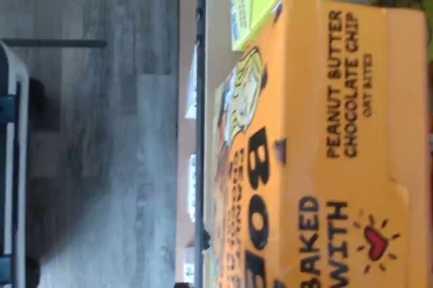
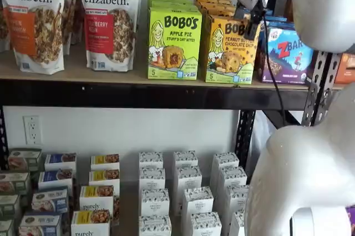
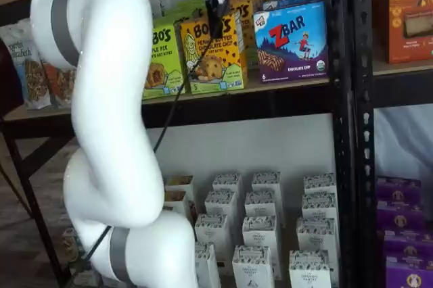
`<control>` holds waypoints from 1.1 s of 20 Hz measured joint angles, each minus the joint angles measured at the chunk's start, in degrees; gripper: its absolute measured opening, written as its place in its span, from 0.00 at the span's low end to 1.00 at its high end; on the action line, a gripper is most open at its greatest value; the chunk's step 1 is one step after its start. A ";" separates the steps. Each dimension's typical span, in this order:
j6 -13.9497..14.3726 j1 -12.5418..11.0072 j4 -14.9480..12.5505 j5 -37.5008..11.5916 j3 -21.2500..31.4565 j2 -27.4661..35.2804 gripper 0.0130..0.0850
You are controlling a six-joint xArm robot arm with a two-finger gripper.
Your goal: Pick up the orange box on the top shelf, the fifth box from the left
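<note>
The orange box (image 2: 230, 53) stands on the top shelf (image 2: 83, 74), between a lime-green Bobo's box (image 2: 173, 42) and a purple-blue ZBar box (image 2: 288, 53). It also shows in a shelf view (image 3: 218, 61) and fills most of the right half of the wrist view (image 1: 338, 132), very close. My gripper (image 2: 253, 25) hangs from above, its black fingers over the orange box's upper front corner. In a shelf view (image 3: 215, 21) the fingers overlap the box's top front. No gap between the fingers shows, and I cannot tell whether they hold the box.
More orange boxes stand behind the front one. Granola bags (image 2: 33, 20) stand at the shelf's left. Small white cartons (image 2: 183, 191) fill the lower level. My white arm (image 3: 101, 99) stands before the shelves. A black upright (image 3: 342, 99) is right of the ZBar box (image 3: 294, 41).
</note>
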 joint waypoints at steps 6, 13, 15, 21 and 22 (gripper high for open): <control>-0.17 0.21 -2.12 1.84 -0.21 0.76 1.00; 0.15 0.63 -2.78 3.01 0.52 0.48 1.00; 0.06 0.49 -2.42 2.41 1.17 0.07 0.94; -0.21 0.04 -1.12 1.58 1.85 -0.46 0.78; -0.24 -0.01 -1.00 1.54 1.86 -0.49 0.72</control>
